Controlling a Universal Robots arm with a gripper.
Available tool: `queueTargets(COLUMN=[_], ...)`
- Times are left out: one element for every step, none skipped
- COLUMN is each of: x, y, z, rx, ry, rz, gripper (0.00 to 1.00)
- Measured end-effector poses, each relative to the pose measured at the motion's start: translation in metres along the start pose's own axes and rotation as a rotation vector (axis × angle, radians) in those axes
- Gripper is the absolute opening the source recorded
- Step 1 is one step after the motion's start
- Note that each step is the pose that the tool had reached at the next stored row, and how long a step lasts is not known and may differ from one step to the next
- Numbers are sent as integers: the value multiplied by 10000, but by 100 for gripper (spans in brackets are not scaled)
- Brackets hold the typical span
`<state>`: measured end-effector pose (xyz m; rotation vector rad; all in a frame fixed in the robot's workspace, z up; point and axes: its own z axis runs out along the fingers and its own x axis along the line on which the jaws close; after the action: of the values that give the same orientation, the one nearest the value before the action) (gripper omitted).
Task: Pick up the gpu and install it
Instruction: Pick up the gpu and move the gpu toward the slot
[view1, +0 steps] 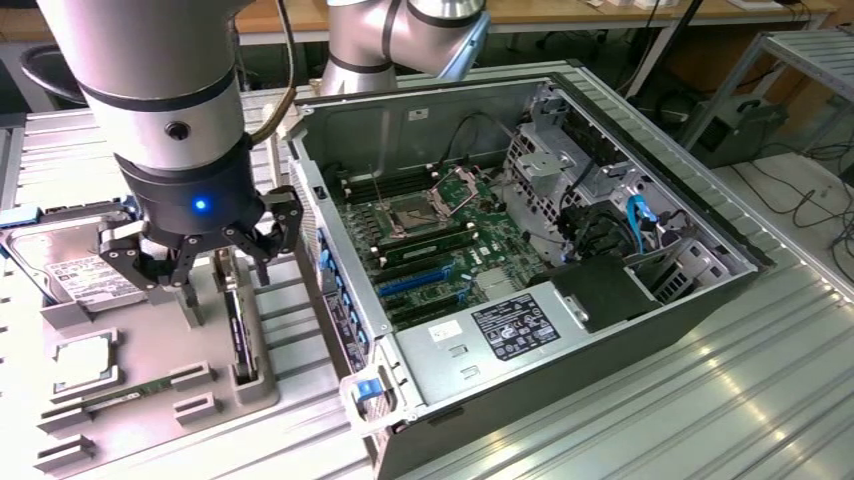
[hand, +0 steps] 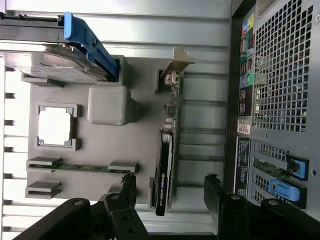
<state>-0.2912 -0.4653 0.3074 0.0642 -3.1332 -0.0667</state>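
Gripper: the gripper (view1: 200, 262) is spread wide, with nothing between its fingers (hand: 127, 192) and no contact that I can see.
Gpu, place: the gpu (view1: 238, 330) stands on its long edge in a slot of the grey holder (view1: 147, 335) on the tabletop (view1: 747, 400). It is not lifted and not in the computer case (view1: 601, 370).
Gpu from gripper: it lies below the gripper. In the wrist view the card runs through the gap between the two fingers, one flat face turned to each, and is apart from both.
Long axis: it runs along the slot, crosswise to the line from finger to finger, so the gap spans the card's thin side. The silver bracket (hand: 176, 62) is at the end toward the hard drive (view1: 74, 270).
Centring: judged about midway across the gap. How far along the card the gripper hangs I cannot tell.
Height: judged above the card's upper edge rather than down around it. The margin is hard to read.
Arm pose: the wrist points straight down, and the last link is upright over the holder.
Neighbours: the case lies beyond one finger, and the hard drive is on the side of the other.
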Motion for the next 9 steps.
queueTargets(x=[0, 0, -2, -4, -4, -4, -4, -4, -5], y=[-4, -7, -14, 7, 4, 0, -2, -3, -5], z=[13, 28, 174, 338, 431, 522, 569, 582, 622], rx=[0, -1, -1, 0, -1, -1, -1, 0, -1], ry=[-1, -1, 2, 4, 4, 5, 14, 17, 22], rz=[0, 0, -2, -7, -7, -7, -8, -9, -15], gripper=[66, 66, 66, 66, 66, 66, 66, 66, 66])
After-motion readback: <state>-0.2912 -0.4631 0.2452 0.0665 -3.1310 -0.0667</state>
